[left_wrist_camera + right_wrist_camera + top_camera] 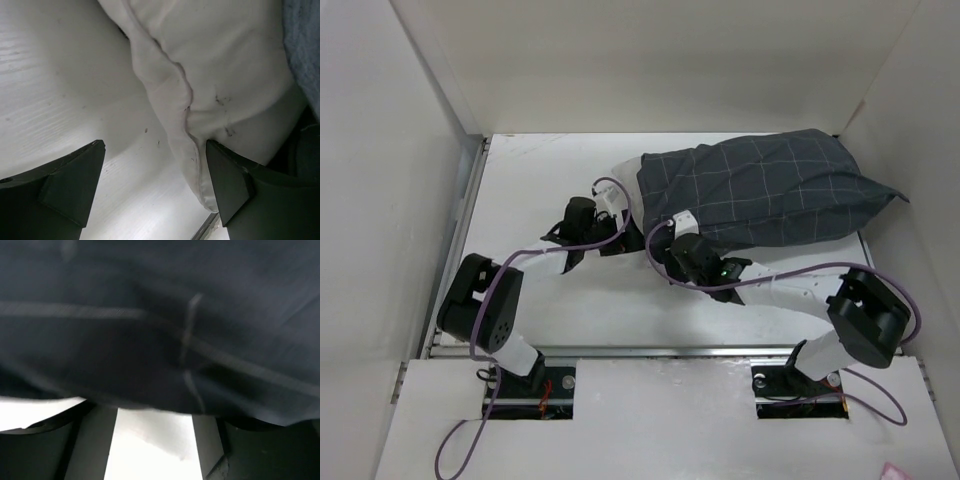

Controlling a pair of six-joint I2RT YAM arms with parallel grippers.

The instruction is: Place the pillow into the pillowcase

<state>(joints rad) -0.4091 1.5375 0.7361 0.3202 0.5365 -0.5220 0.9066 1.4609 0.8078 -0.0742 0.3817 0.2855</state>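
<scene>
From the top view, the pillowcase lies along the far edge of the table, reaching toward the far right corner, bulging and full. Its open mouth faces left. A pale corner of the pillow pokes out of that mouth, near the middle of the far edge. The left gripper sits just in front of this exposed corner. The right gripper is beside it, at the near rim of the pillowcase's mouth. Both arms reach in from the near edge, their purple cables looping over the table.

In the left wrist view, the pillow fills the upper right, its stitched seam running down the middle, with a few dark specks on the cloth. The left gripper is released. Its two dark fingers stand wide apart, one over bare table and the other right against the pillow's side, with the seamed edge lying between them. A strip of the grey pillowcase shows at the upper right edge.

The right wrist view is blurred. The pillowcase spans the whole upper part, with its light grid lines visible. The right gripper has its fingers spread, dark shapes in the two lower corners, with a white surface showing between them. The cloth hangs across just ahead of the tips, and nothing appears pinched.
</scene>
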